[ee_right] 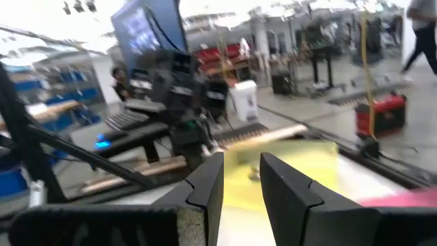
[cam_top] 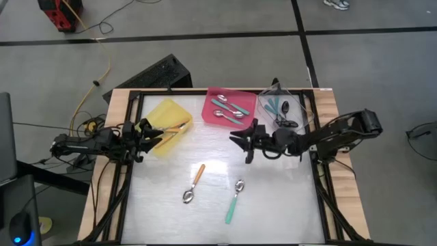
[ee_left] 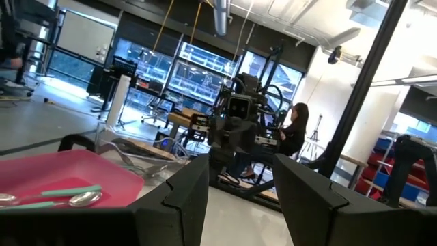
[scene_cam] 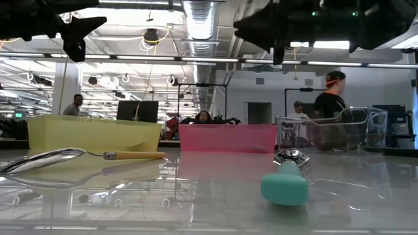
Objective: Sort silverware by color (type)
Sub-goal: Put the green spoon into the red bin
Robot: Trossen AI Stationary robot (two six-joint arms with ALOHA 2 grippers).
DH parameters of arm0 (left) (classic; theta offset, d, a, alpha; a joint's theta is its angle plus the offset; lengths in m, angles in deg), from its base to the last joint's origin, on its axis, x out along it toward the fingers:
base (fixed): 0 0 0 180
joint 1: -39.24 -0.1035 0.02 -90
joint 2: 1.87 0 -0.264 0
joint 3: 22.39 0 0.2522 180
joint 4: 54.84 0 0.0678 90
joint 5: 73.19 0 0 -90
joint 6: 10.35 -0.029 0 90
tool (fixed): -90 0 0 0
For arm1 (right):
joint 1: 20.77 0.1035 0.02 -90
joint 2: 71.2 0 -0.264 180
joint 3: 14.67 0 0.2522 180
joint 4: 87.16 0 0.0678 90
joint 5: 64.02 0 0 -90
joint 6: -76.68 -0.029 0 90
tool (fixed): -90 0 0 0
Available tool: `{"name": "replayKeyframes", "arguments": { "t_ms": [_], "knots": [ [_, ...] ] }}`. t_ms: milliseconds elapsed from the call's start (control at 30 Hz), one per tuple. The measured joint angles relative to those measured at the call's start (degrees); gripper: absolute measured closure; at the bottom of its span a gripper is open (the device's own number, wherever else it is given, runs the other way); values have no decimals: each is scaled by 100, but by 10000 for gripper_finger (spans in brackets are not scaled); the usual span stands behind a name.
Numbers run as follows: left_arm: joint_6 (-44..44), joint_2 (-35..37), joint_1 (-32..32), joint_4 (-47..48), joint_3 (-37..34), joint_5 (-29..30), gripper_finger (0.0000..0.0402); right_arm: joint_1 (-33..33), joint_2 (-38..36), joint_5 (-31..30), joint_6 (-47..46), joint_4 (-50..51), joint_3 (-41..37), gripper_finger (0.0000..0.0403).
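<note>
On the worktop (cam_top: 273, 212), two spoons lay loose in the open front half: an orange-handled spoon (cam_top: 194, 184) and, just beside it, a teal-handled spoon (cam_top: 234, 201), both with long axes running roughly front to back, the orange one's bowl toward the front edge, the teal one's toward the middle. The right end effector (cam_top: 240, 139) hovered above the worktop, released and empty, with the teal spoon ahead of it toward the front edge. The left end effector (cam_top: 151, 134), also parted and empty, hung over the yellow tray (cam_top: 171, 109). The right arm looked nearer both spoons. Around them the surface was bare, leaving ample room to descend.
</note>
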Motion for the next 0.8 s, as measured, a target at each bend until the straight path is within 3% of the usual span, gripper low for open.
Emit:
{"name": "replayKeyframes", "arguments": {
  "t_ms": [233,433,800],
  "knots": [
    [194,0,0,8,0,-101,253,-320,-391,-4,-364,1171,0,280],
    [156,0,0,10,0,-478,253,-158,-374,199,-310,1208,0,280],
    [85,0,2,10,0,-490,253,545,-369,645,-2,958,0,280]
  ]
}}
